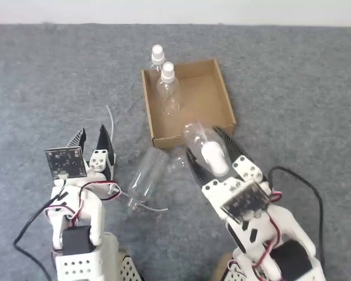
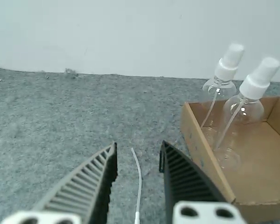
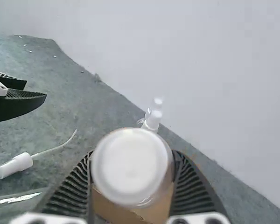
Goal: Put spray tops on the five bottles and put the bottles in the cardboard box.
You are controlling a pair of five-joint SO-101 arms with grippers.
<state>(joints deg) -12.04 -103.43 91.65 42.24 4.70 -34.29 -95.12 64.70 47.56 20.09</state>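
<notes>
right fingers (image 1: 196,168) above grey carpet (image 1: 47,88), white wall (image 1: 175,10) behind

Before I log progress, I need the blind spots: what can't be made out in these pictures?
Far bottle: inside the cardboard box or behind it? High view, the box wall hides its base.
Loose spray top: left wrist view, head cut off by the bottom edge.
Held bottle: right wrist view, its white top hides the body.

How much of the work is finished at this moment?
Two capped bottles stand in the cardboard box. The right gripper holds a third capped bottle near the box. Left to do: two uncapped bottles and two loose spray tops lie on the carpet; the open left gripper is empty.
</notes>
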